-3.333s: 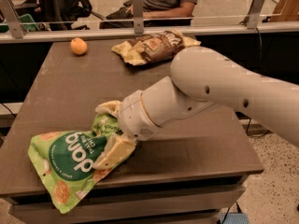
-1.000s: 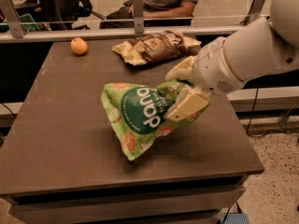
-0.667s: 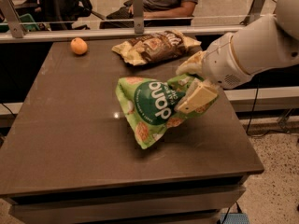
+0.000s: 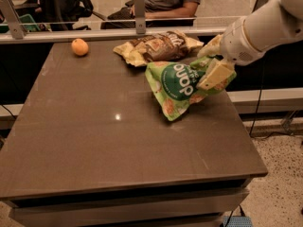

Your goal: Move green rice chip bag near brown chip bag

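- Since the earlier frames, the green rice chip bag [image 4: 182,86], a bright lime-green foil pouch with a dark green circle and white lettering, is travelling away from the front left of the table and is now sitting near the far right, much closer to the back edge.
- The gripper [image 4: 214,72], a cream two-finger claw on a thick white arm [image 4: 258,27], is hovering over the far right part of the dark brown flat-topped table [image 4: 118,145]. It is pinching the right-hand end of the green bag between its closed fingers [image 4: 213,75].
- The green bag is hanging down and to the left of the gripper, with its long axis slanting from the pinched upper right end to a lower left corner. Whether that corner is resting on the table I cannot tell.
- The brown chip bag [image 4: 156,46], a wrinkled packet with a dark brown middle and pale yellow edges, is lying flat by the far edge. It is sitting just behind and to the left of the green bag, and whether the two are touching I cannot tell.
- Judging by this, the carry is nearing its end: the brown bag is lying just beyond and left of the gripper, so the coming move is looking like a short lowering and a release, with little sideways travel.
- Counting: one green bag, one brown bag, one gripper, and one small round orange fruit [image 4: 80,47] sitting well apart at the far left.
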You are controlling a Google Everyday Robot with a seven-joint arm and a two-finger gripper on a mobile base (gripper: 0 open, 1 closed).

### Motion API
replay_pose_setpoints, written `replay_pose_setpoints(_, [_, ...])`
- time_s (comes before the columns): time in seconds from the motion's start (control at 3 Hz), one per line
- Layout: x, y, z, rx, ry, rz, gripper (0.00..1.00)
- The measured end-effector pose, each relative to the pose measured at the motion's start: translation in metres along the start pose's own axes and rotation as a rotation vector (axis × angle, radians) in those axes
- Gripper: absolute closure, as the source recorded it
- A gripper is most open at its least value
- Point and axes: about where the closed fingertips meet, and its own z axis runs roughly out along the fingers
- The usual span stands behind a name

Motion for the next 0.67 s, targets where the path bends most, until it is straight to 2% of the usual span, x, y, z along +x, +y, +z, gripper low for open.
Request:
replay_pose_setpoints(0.33, [0.021, -0.050, 0.019, -0.006, 0.058, -0.049, 1.00])
replay_pose_setpoints(0.67, [0.033, -0.089, 0.040, -0.016, 0.094, -0.086, 1.00])
